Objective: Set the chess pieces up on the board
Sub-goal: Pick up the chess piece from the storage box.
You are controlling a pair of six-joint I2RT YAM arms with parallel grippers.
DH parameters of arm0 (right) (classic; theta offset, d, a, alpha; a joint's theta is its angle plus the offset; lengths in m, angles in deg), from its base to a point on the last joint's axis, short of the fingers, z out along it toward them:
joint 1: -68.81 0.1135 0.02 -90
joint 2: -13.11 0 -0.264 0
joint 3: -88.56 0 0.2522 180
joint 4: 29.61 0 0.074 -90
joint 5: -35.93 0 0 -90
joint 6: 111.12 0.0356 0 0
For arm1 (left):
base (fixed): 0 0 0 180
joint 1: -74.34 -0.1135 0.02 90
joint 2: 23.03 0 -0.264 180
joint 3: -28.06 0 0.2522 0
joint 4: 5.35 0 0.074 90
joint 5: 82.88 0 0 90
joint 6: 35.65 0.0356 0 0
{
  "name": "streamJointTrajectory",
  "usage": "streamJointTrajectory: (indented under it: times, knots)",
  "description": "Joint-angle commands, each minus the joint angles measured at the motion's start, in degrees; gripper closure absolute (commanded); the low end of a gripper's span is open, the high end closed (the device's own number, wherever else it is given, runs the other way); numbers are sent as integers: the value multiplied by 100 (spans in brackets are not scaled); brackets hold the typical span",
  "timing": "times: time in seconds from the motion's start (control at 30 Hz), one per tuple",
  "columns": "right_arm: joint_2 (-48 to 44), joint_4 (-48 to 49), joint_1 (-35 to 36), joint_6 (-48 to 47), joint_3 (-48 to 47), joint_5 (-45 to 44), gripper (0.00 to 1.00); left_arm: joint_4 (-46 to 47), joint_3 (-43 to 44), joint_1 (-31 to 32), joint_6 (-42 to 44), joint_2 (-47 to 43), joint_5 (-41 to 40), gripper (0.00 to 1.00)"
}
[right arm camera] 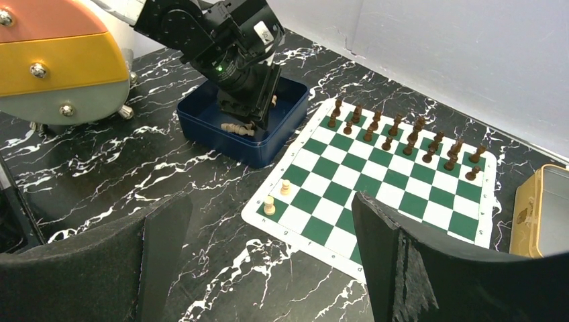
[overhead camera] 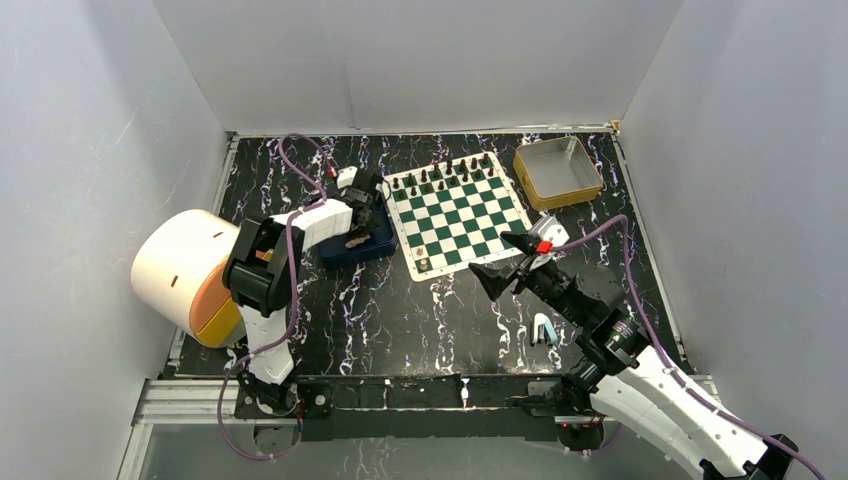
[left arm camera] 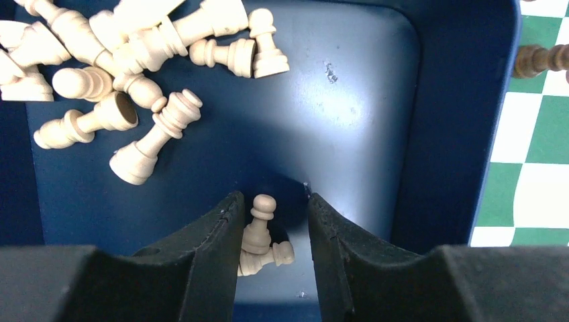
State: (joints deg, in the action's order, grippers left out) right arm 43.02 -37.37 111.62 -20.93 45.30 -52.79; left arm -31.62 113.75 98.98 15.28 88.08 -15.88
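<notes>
Left gripper [left arm camera: 272, 231] down in the blue rectangular tray [left arm camera: 456, 100], fingers spread astride a small cream pawn [left arm camera: 259, 225]; right gripper [overhead camera: 497, 257] gapes empty by the green-and-white checked board [overhead camera: 455, 215], near edge.

cream chess pieces [left arm camera: 144, 144], blue tray [left arm camera: 443, 100], green-white checked board [right arm camera: 376, 174].

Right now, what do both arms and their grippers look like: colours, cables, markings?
The left arm and right arm have white links with black joints, and a purple cable runs along each. The left gripper and right gripper are black with matte black fingers. A red tag sits by the right wrist.
</notes>
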Motion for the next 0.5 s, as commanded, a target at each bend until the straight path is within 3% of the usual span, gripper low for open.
streamJointTrajectory:
  times: [0.0,0.27,0.37,0.47]
  knots:
    - [88,255,-8,-10,-293,-38,1,-46,151,-65,-6,-16,47,63]
    - [153,259,-6,-10,-344,-58,1,-25,235,-73,255,14,196,75]
    - [202,261,-4,-10,-380,-25,1,-143,365,-74,343,-98,49,75]
    - [247,291,-9,-10,-391,21,1,-204,447,-74,420,-364,-210,68]
